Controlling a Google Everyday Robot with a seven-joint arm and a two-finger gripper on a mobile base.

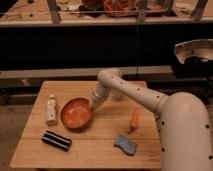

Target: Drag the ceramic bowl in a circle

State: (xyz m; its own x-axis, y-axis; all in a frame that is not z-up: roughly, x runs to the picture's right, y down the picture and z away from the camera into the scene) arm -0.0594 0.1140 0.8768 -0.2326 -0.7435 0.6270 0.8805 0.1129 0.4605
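The ceramic bowl (77, 113), wide, shallow and orange-red with a darker rim, sits left of centre on the wooden table (95, 150). My white arm reaches in from the right and bends down to the bowl's right rim. My gripper (93, 104) is at that rim, on the bowl's upper right edge. The rim hides the fingertips.
A white bottle (51, 110) stands just left of the bowl, close to it. A black bar (56, 140) lies in front of the bowl. A small orange carrot-shaped item (134, 120) and a blue sponge (125, 143) lie to the right. A dark counter stands behind the table.
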